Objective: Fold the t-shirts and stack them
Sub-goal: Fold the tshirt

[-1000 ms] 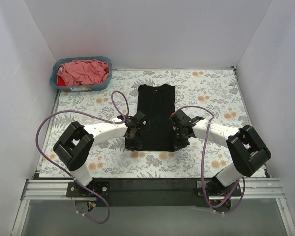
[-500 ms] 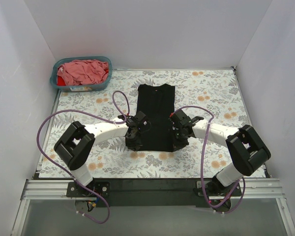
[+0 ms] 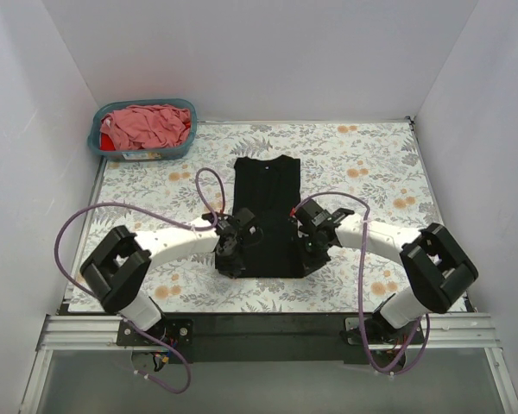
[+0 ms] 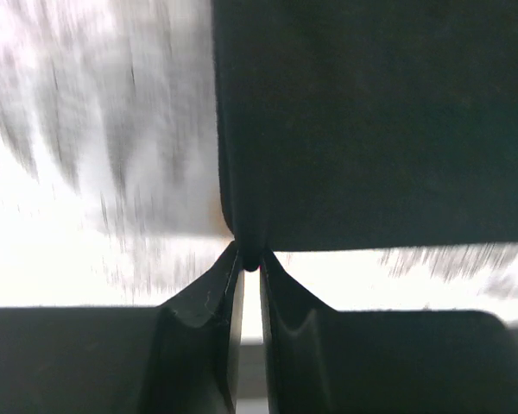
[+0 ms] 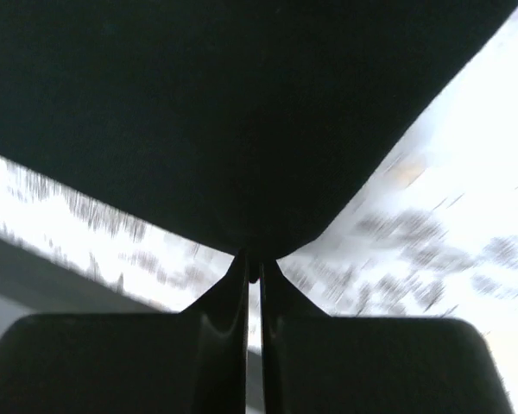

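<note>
The left hand (image 4: 250, 259) is clenched on the near left corner of the black t-shirt (image 3: 266, 207). In its wrist view the two fingertips meet on a small pucker of dark cloth exactly where the side edge and the hem come together. The right hand (image 5: 253, 269) is clamped the same way on the near right corner, with a tuck of fabric drawn down between its closed fingertips.

The black t-shirt lies flat on the floral desk (image 3: 371, 172) as a long narrow panel, its sides apparently already turned in and its far end pointing toward the back wall. The hem sits closest to the arms, between the two hands.

Pinching both corners at once makes sense: it should keep the hem taut and level, so the near end can travel as one straight edge rather than sagging in the middle. The likely next step is to bring that hem over toward the far end and halve the panel.

The desk pattern is smeared in both wrist views, which suggests motion.

A pink t-shirt (image 3: 151, 123) and a red t-shirt (image 3: 109, 143) are heaped in the teal basket (image 3: 142, 156) at the far left corner, well apart from the hands and not yet folded.
</note>
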Robot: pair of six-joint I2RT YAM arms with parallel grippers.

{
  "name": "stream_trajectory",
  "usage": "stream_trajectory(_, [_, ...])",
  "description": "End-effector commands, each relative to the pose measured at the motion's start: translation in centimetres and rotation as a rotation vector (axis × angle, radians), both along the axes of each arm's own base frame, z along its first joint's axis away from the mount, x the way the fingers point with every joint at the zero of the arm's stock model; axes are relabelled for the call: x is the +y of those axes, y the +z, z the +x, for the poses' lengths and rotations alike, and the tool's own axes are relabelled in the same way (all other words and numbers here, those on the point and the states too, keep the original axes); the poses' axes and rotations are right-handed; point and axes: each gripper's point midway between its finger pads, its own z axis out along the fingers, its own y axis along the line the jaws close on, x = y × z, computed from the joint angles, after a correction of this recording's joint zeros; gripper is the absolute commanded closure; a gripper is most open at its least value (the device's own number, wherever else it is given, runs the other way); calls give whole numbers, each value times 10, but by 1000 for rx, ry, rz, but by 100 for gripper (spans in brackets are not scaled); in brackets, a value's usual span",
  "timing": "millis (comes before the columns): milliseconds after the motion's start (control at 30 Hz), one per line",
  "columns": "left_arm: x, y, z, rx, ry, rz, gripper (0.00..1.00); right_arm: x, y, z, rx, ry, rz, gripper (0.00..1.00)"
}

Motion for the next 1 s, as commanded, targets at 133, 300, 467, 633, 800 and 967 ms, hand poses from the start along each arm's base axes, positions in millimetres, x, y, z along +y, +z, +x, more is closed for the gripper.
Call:
stream_trajectory(133, [11, 46, -120, 75, -12, -14, 100, -32, 40, -107, 130, 142, -52, 99])
stream_trajectory(300, [4, 62, -166, 137, -11, -70, 100, -36, 74, -139, 145, 147, 41, 99])
stream_trajectory(467, [-14, 100, -102, 20, 30, -183, 100, -28, 116, -98, 28, 154, 52, 99])
stream_trajectory(633, [-20, 137, -35, -94, 54, -276, 100, -10, 151, -40, -34, 145, 99, 99])
stream_trajectory(800, [-12, 145, 2, -116, 66, -302, 100, 17, 181, 6, -56, 173, 161, 99])
stream_trajectory(967, [2, 146, 39, -144, 115, -328, 100, 27, 180, 39, -48, 177, 174, 99])
